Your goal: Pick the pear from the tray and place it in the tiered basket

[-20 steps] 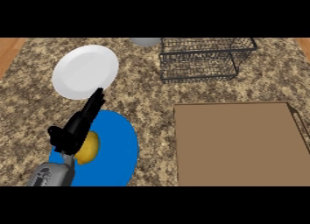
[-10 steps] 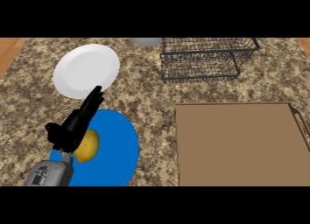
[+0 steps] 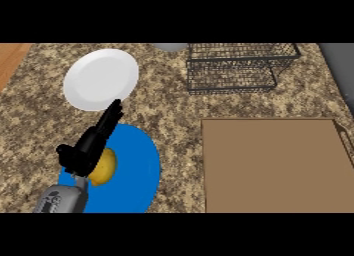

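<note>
Left hand over pear on blue tray, near-left corner of table; fingers straight, nothing gripped. Curl fully round pear before lifting.

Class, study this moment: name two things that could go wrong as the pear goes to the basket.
1. The left robot hand lies over the pear with fingers straight, not curled round it; lifting now could leave it behind on the blue tray.
2. The white plate lies just beyond the fingertips; a swing toward the tiered basket might clip it.
</note>
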